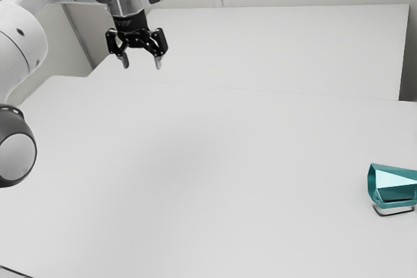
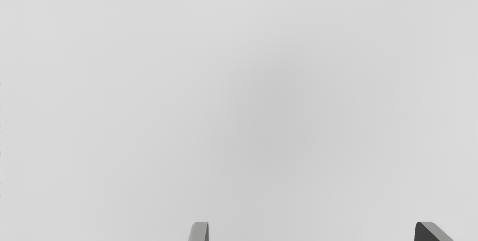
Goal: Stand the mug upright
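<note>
The tool (image 1: 141,63) is hanging above the white worktop (image 1: 215,161) with its two fingers (image 2: 199,231) standing wide apart and nothing between them, while the teal mug (image 1: 392,185) is lying on its side well away from it, near the exterior view's right edge, partly cut off there.

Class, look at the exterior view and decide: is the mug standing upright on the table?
No, the mug lies on its side on the table, its wide opening facing the exterior view's left.
</note>
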`<state>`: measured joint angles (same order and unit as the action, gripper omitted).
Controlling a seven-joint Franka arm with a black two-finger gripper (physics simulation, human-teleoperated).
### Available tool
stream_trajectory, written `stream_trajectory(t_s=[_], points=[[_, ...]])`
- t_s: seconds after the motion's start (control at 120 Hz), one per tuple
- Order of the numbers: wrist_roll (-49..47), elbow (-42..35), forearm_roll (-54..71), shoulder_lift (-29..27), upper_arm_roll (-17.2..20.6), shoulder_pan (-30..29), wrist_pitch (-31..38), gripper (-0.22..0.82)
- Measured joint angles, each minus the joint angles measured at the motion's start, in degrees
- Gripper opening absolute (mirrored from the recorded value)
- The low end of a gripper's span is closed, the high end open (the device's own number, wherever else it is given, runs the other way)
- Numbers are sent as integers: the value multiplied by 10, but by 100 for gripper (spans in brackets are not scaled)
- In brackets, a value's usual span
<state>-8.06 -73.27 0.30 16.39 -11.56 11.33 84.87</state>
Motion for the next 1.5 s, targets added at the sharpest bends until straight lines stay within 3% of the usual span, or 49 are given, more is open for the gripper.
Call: stream_trajectory(t_s=[0.158,0.242,0.408,0.558,0.858,1.308,1.5], points=[[4,-18,0,-18,5,-1,-1,60],[8,-92,-18,-49,32,1,17,60],[22,-273,-171,-105,59,16,135,60],[60,-341,-368,-76,76,59,257,60],[157,-261,-586,77,79,161,377,60],[287,-242,-747,149,136,224,467,60],[331,-181,-768,188,141,230,500,60]])
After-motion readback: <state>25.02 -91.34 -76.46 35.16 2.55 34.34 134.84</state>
